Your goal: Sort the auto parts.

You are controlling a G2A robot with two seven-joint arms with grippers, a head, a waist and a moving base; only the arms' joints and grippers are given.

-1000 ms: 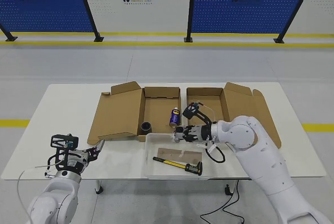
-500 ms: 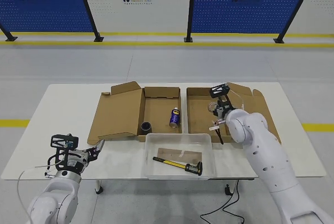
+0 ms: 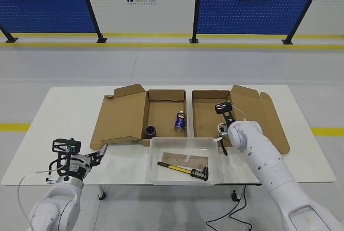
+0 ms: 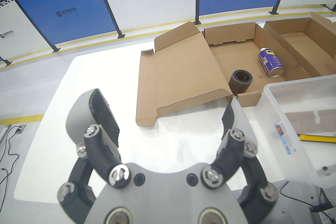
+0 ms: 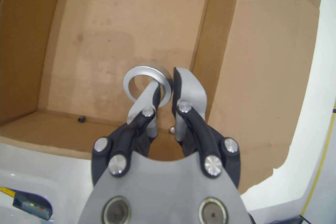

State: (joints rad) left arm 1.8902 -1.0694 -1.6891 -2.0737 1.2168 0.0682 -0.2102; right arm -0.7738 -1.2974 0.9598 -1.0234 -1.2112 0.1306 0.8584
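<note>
My right gripper is opening to let go of a silver metal ring, one finger through the hole and the other outside the rim. It hangs over the floor of the right cardboard box, near the box's right wall, and in the top view the right gripper sits above that box. My left gripper stands open and holds nothing, well above the table's front left corner. The left box holds a blue spray can and a black cylinder.
A clear plastic bin in front of the boxes holds a yellow and black tool and a brown card. A small black bolt and a small silver part lie on the right box's floor. Box flaps stand open on both sides.
My right arm swung from the bin's back edge to the right cardboard box, carrying the ring, then settled a little nearer. The left arm has kept still.
</note>
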